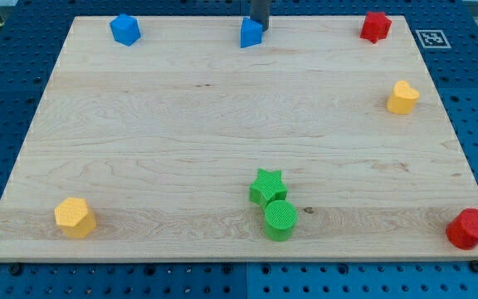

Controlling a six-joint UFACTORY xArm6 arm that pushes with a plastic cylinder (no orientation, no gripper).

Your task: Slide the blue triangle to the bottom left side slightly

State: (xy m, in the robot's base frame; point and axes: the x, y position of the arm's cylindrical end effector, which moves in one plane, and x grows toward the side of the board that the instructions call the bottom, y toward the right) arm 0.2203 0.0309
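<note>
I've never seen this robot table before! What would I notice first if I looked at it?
Bright little blocks sit around the edges of a pale wooden board. At the view's bottom middle, a green star touches a green round block. At the view's top middle, my tip stands right against the blue triangle, just above it.

My tip (258,24) touches the blue triangle (251,33) at the board's (181,124) top edge.

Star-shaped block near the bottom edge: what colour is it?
Green; the star shows clearly in the camera view.
</note>
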